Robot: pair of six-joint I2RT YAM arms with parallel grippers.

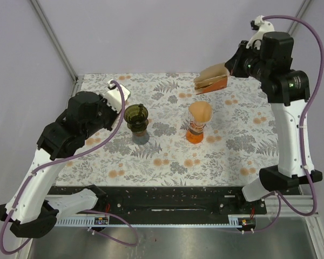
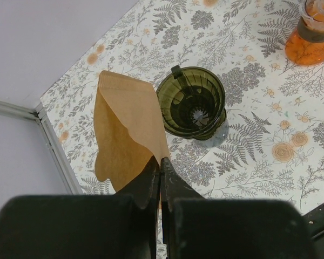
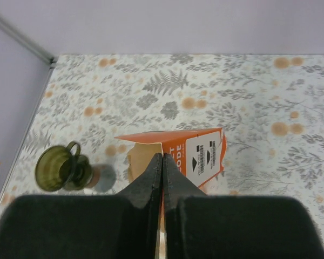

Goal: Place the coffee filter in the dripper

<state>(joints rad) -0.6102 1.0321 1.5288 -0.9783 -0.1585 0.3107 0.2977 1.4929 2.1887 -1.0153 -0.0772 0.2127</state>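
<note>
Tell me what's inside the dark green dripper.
Nothing: the dark green dripper shows only bare ribs and a drain hole. The brown paper filter hangs beside it in the left gripper. The base's underside is hidden.

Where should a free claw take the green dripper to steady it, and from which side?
Probably the rim wall, from straight above. The dripper stands upright with its cone open upward, so one finger can go inside and one outside. Its handle sits on the rim's far side and looks too small to pinch surely.
</note>
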